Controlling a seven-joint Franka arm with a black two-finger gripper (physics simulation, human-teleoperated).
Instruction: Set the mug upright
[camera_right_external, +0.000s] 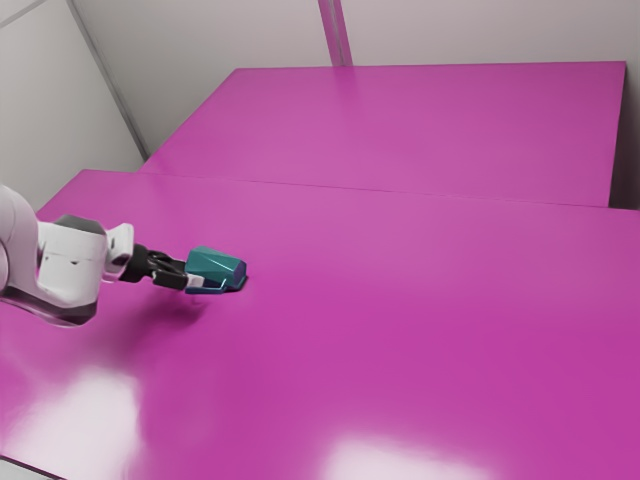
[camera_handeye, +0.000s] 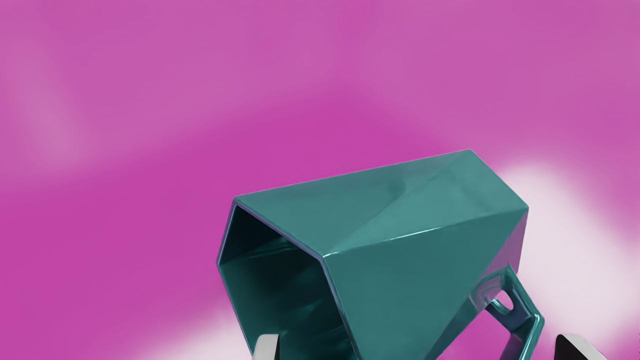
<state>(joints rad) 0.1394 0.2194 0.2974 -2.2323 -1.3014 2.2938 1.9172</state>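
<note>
Gripper (camera_handeye: 421, 347): fingers wide apart, no grip evident. Mug (camera_handeye: 400, 230), teal, on its side just ahead of the fingertips, long axis slanting across their gap, mouth (camera_handeye: 285, 285) toward one, handle (camera_handeye: 531, 325) near the other; any righting move would tip that axis upright. Table (camera_right_external: 400, 320), magenta, beneath.
</note>
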